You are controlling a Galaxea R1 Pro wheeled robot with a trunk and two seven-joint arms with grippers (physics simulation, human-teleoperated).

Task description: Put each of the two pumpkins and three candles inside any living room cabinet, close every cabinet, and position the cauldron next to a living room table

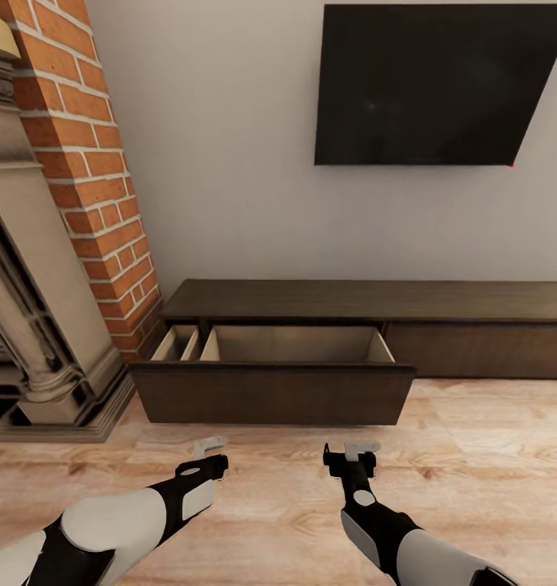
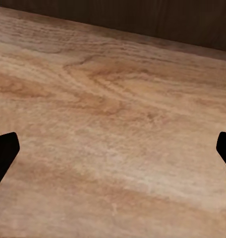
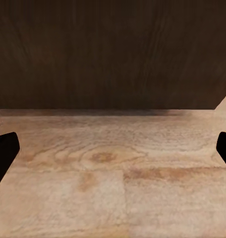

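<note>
My left gripper (image 1: 210, 447) and right gripper (image 1: 361, 448) both hang empty over the wooden floor (image 1: 474, 456), fingers spread wide apart; in each wrist view the dark fingertips (image 3: 4, 153) sit at opposite edges with bare planks between them. Straight ahead of both lies the cabinet (image 1: 376, 301), long, low and dark brown, its long axis running across my reach along the wall. One drawer (image 1: 272, 392) stands pulled out toward me, its flat handleless front just beyond my fingers. My right gripper looks squarely at that matte grained front, so I judge it the nearer hand for a push. The pale beige inside looks empty, though its near part is hidden behind the front.
</note>
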